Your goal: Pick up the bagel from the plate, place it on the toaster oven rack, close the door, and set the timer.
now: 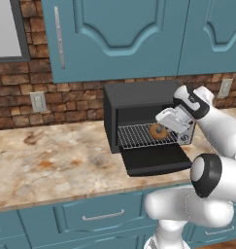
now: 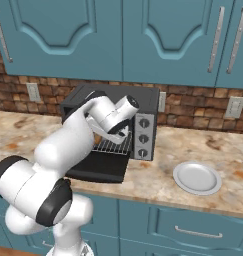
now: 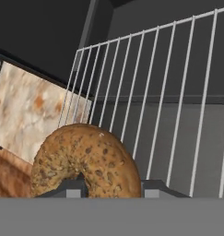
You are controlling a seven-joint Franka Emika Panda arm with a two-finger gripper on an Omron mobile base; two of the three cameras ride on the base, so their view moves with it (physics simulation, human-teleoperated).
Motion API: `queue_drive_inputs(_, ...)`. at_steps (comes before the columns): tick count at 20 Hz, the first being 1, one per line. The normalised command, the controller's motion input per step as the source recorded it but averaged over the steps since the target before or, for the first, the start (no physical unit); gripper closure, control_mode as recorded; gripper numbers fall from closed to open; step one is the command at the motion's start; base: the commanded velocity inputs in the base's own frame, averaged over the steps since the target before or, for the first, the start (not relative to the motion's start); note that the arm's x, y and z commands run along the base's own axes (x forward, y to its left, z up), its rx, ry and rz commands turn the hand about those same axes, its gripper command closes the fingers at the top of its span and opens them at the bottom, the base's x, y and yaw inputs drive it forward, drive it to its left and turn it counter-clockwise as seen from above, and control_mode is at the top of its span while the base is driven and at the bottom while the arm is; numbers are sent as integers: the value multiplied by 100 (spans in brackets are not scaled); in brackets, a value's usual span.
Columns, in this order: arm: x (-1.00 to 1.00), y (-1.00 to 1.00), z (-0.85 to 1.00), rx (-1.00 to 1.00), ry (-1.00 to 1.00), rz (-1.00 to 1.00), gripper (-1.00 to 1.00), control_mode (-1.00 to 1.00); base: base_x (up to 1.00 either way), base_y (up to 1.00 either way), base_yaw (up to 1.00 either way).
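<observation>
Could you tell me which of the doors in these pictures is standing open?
The toaster oven's black drop-down door, folded down flat before the rack; the teal cabinet doors above are all shut.

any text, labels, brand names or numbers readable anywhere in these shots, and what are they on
None can be read.
Toaster oven: its silver control panel has three dark knobs, but any markings around them are too small and blurred to read.
Wall outlets: plain, no lettering visible.
Bagel, plate, cabinet doors: no writing on them.
</observation>
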Motion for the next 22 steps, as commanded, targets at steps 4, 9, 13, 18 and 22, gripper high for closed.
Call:
queue_drive_inputs(4,14,0,-10,5,0,0,100,-100,0,0,0)
queue_drive_inputs(9,10,3,-10,3,0,0,100,-100,0,0,0)
queue_drive_inputs(13,10,6,-8,2,0,0,100,-100,0,0,0)
queue_drive_inputs(18,13,7,-6,2,0,0,100,-100,0,0,0)
queue_drive_inputs(22,24,7,-16,1,0,0,100,-100,0,0,0)
